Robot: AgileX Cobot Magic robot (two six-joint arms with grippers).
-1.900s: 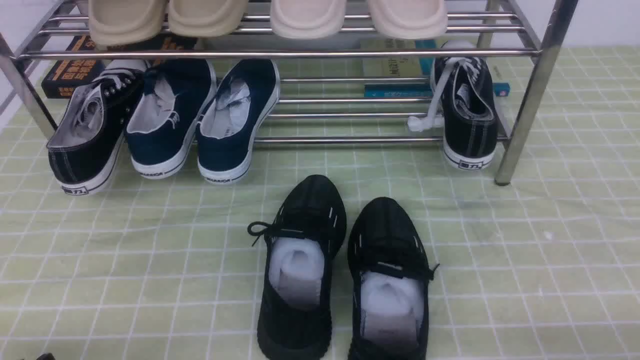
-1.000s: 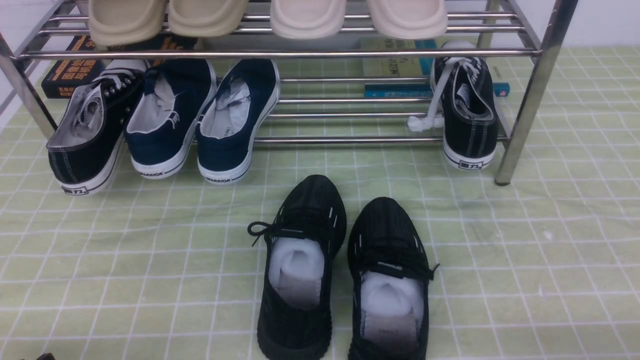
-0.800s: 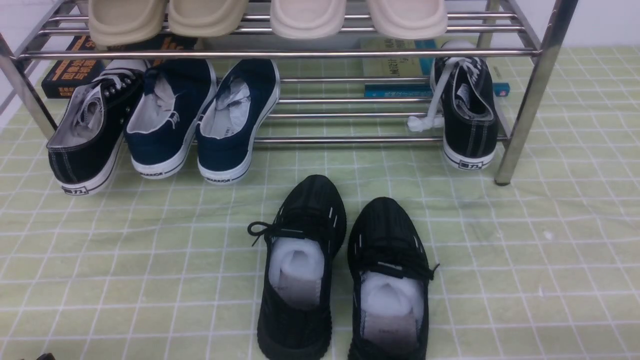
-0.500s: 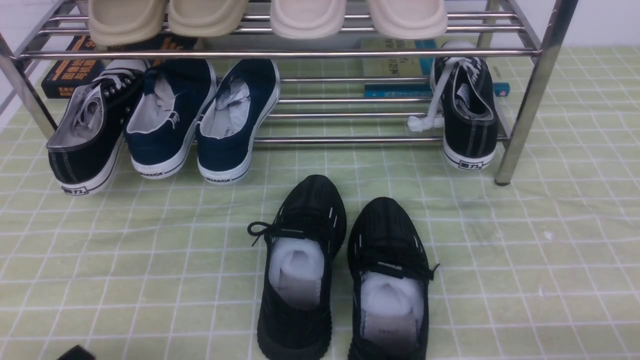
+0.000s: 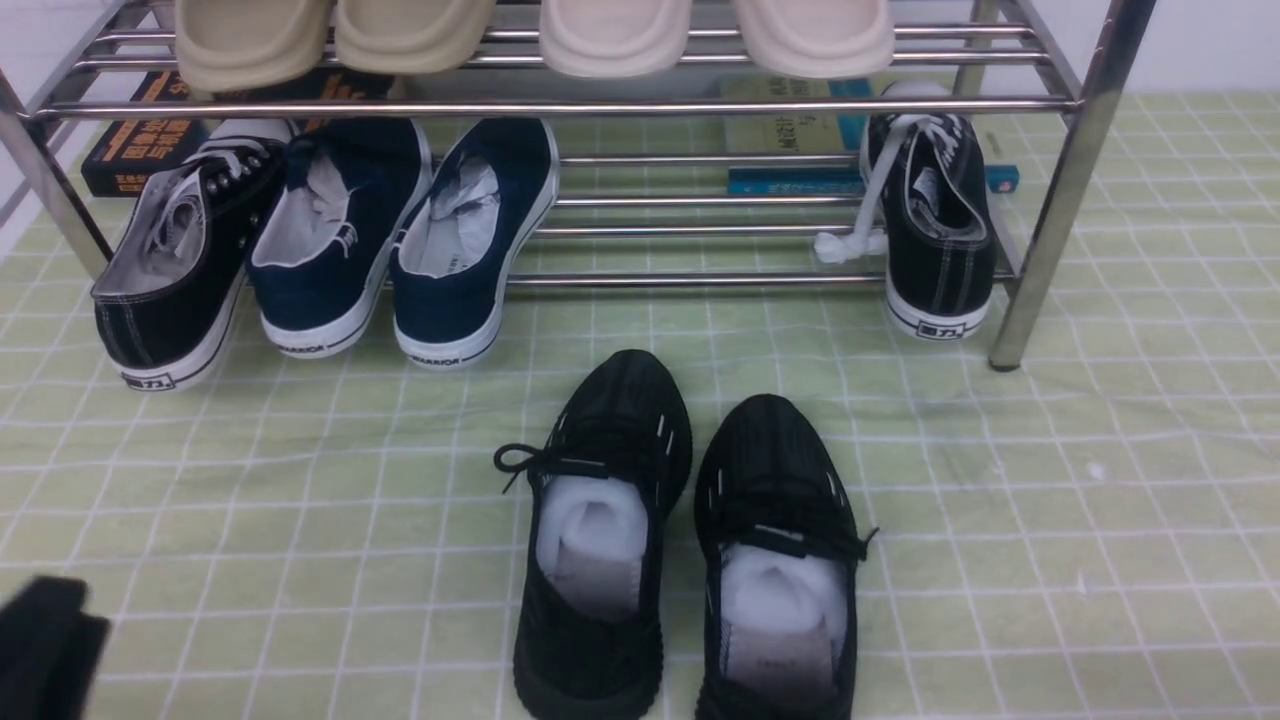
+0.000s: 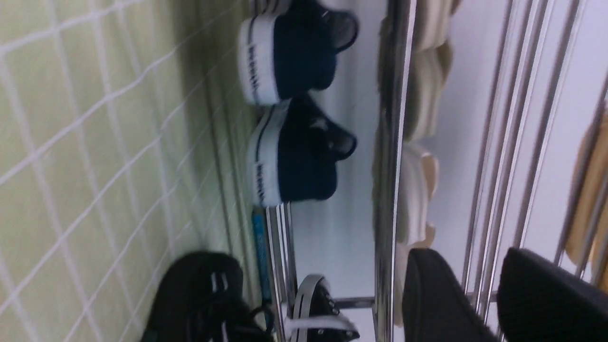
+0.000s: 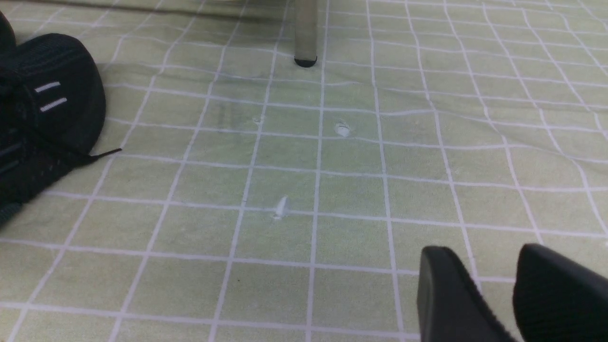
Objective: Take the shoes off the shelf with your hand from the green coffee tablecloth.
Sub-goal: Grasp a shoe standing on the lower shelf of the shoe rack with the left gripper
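Because the navy blue canvas slip-on shoes (image 5: pixel 440 300) sit touching a black lace-up canvas sneaker (image 5: pixel 170 270) beneath the shiny chrome tube rack's (image 5: pixel 700 280) upper bar, your left claw (image 6: pixel 468 266) could snag that neighbour or strike the bar if you drift. The shoes rest left of centre on the lower tier, heels toward you, well ahead of the claw, whose jaws stand apart and empty over the pale green grid tablecloth (image 5: pixel 1000 500).

The shelf (image 5: pixel 1040 230) stands far back on the tablecloth (image 5: pixel 1000 560). On its lower tier the shoes (image 5: pixel 460 300) sit left of centre, heels toward me, with one lace-up sneaker (image 5: pixel 175 270) to their left and its mate (image 5: pixel 935 230) at the right end. Slippers (image 5: pixel 615 35) line the upper tier and books (image 5: pixel 140 150) lie behind. The knit sneakers (image 5: pixel 775 460) lie before the shelf, and my left tool (image 5: pixel 45 645) is at the near left.
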